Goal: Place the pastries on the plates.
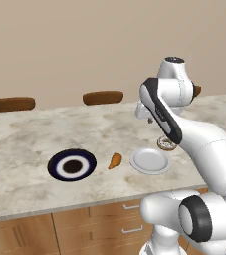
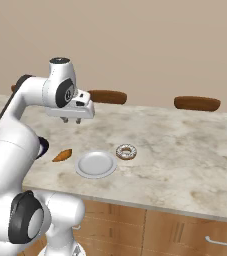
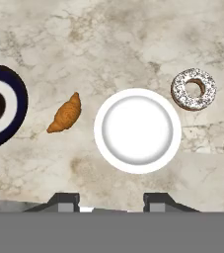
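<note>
Pincer [image 2: 71, 120] poised high above the marble tabletop [image 1: 25, 139], fingers apart and empty. Both pastries lie bare on the tabletop, near its front edge: the croissant [image 3: 65, 113] between the blue plate [image 3: 5, 106] and the white plate [image 3: 137, 130], the donut [image 3: 193, 89] just beside the white plate's rim, toward the rear. Neither plate carries anything yet. Likely risks: the croissant's tapered, slanted body may slip or turn if the fingers close across its narrow end; a descent onto the donut could strike the neighbouring white plate and push it toward the front edge, since the two lie so close.
</note>
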Available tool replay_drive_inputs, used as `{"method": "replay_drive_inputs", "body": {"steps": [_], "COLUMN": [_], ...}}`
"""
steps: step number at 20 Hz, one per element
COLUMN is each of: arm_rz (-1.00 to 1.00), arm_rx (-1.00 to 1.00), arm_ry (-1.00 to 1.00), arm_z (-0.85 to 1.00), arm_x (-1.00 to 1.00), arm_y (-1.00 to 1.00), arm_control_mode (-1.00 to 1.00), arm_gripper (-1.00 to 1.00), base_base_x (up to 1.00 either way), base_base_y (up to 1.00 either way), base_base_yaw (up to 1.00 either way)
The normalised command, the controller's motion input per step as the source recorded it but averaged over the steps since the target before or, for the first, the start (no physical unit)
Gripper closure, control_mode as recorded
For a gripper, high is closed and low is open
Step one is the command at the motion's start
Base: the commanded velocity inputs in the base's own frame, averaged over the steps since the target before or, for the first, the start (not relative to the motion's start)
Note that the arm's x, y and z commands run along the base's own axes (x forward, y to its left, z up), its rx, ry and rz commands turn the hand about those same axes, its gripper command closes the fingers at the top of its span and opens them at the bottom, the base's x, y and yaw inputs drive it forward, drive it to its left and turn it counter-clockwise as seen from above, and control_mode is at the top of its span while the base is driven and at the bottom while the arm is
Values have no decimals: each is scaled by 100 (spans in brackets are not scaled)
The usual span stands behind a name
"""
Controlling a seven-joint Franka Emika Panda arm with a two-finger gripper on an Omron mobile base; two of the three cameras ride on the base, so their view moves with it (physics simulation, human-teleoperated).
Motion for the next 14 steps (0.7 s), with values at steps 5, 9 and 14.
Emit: {"method": "replay_drive_inputs", "body": {"steps": [5,9,14], "arm_rz": [0,0,-4], "arm_rx": [0,0,0], "arm_ry": [0,0,2], "arm_z": [-14,-26,-18], "arm_x": [31,34,23], "arm_y": [-3,-17,-26], "arm_control_mode": [-100,-100,-100], "arm_gripper": [-100,-100,-100], "base_base_x": [0,0,0], "base_base_y": [0,0,0], "base_base_yaw": [0,0,0]}}
